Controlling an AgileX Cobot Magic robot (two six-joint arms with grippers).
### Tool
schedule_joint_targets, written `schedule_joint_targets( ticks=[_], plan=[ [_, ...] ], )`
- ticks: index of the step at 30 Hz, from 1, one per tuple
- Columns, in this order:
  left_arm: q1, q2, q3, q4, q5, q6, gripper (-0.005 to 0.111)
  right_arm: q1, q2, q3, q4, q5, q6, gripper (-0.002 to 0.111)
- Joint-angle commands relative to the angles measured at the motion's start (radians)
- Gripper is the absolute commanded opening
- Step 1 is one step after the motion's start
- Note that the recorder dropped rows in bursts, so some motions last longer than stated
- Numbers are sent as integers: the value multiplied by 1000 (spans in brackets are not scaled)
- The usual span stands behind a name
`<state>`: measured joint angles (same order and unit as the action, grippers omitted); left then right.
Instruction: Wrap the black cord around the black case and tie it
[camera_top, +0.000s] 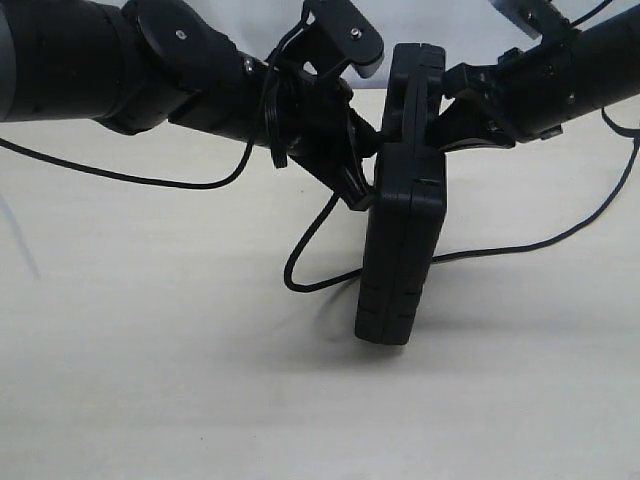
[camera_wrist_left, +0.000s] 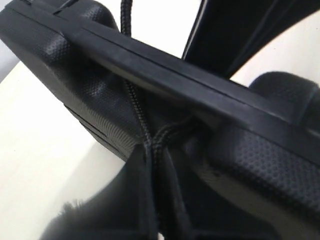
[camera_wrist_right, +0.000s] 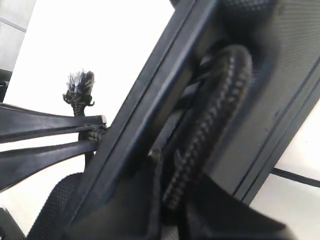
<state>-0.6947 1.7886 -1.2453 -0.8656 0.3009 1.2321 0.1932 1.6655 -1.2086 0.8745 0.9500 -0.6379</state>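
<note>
The pale tabletop (camera_top: 200, 400) is lying nearest. On it, the flat rectangular black plastic case (camera_top: 400, 250) is standing on end and leaning slightly. The left gripper (camera_top: 366, 162) is pinching the thin black braided cord (camera_wrist_right: 215, 115) just below its frayed tip (camera_wrist_right: 79, 82). The right gripper (camera_top: 440, 108) is pinching the cord at the case's upper right side.

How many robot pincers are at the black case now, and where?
2. The left pincer is at the upper left side of the black case, pinching the black cord. The right pincer pinches the cord at the case's upper right side. None seems hidden.
</note>
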Motion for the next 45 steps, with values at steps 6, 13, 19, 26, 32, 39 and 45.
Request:
schedule_joint_targets(
  ticks=[6,13,19,26,32,39,45],
  plan=[
    [-3,-2,-2,-7,22,-7,25,5,-49,-1,-4,-41,7,4],
    [-3,-8,-2,-7,45,-7,59,5,-69,-1,-46,-41,51,4],
    [-3,-64,-2,-7,63,-7,65,7,-69,-1,-51,-41,54,4],
    [27,-91,-2,26,110,-39,65,7,-69,-1,-51,-30,54,4],
    [106,-91,-2,212,195,-266,65,10,-69,-1,-49,-18,54,4],
    [131,-34,-2,248,247,-294,64,86,-69,-1,-53,-36,57,4],
    [131,58,-2,252,247,-294,64,101,-69,-1,-53,-36,83,4]
  ],
)
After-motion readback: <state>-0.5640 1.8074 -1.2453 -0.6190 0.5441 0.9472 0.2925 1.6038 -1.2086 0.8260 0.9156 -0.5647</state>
